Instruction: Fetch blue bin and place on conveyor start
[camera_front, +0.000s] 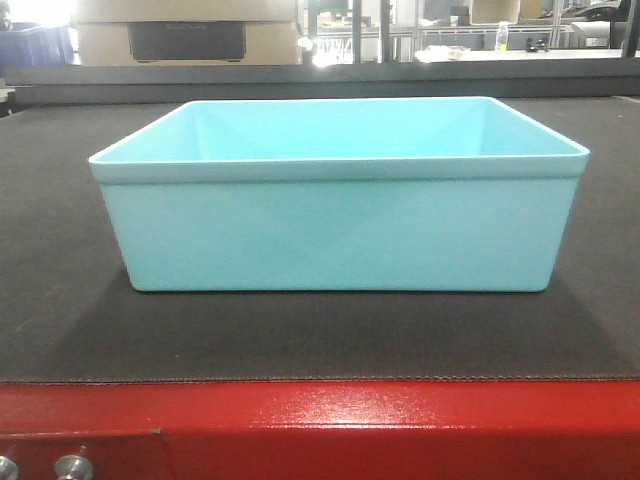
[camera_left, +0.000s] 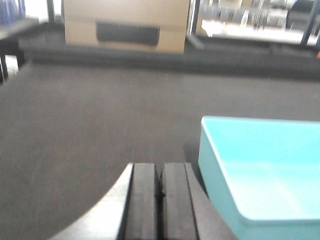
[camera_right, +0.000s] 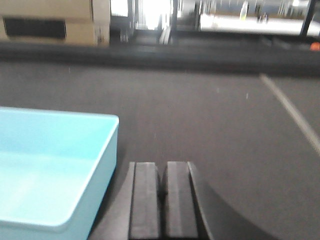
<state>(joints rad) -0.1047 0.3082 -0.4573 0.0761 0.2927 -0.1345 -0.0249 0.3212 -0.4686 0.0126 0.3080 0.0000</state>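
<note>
— Red frame (camera_front: 330, 420) is sitting closest, right? Where is the bin (camera_front: 338, 215) resting?

— On the belt (camera_front: 60, 300), upright, long side across.

— Grippers?

— Left gripper (camera_left: 161, 200) and right gripper (camera_right: 163, 200) are both pressed together, holding nothing, hanging beside the bin's ends.

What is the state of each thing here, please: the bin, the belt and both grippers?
blue bin: upright, empty, resting on the belt.
conveyor belt: carries the bin; motion cannot be told.
left gripper: shut, empty, left of the bin.
right gripper: shut, empty, right of the bin.
</note>
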